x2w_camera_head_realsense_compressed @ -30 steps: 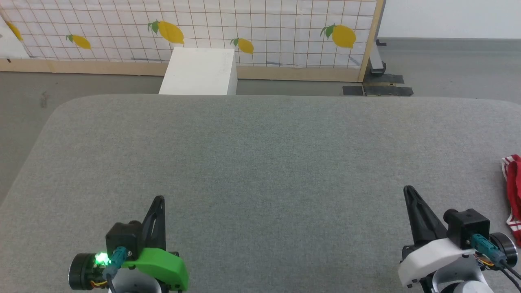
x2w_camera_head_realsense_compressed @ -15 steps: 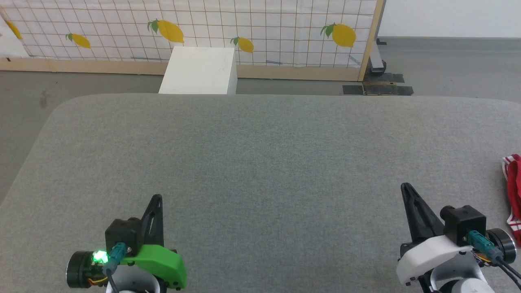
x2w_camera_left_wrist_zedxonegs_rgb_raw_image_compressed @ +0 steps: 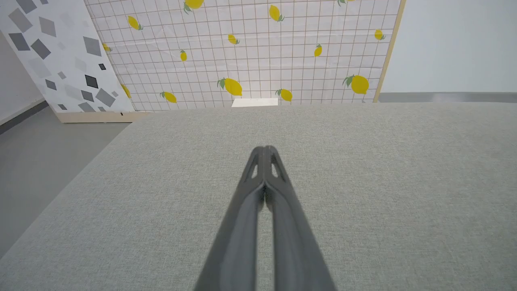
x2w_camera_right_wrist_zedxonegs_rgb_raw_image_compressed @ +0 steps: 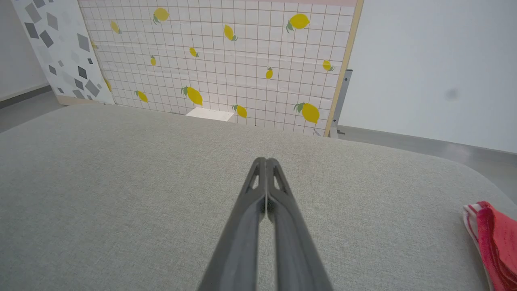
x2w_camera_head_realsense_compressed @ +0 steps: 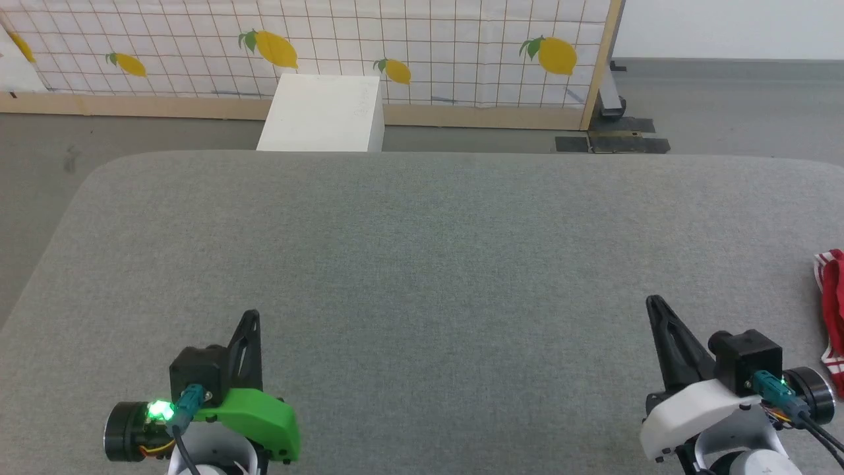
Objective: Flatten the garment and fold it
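A red garment with red-and-white striped trim lies bunched at the far right edge of the grey table, mostly cut off by the frame; the right wrist view catches it as a red fold at its lower right. My right gripper hovers at the lower right, left of the garment and apart from it, fingers pressed together and holding nothing. At the lower left my left gripper is also shut and empty, its fingertips together over bare cloth.
Beyond the table's far edge stands a white box on the grey floor, in front of a lemon-print grid panel with a wooden frame. A speckled board leans at the far left. The table's left corner is rounded.
Both grippers have drifted slightly toward the far edge and a little to the left in the head view. The garment has not moved.
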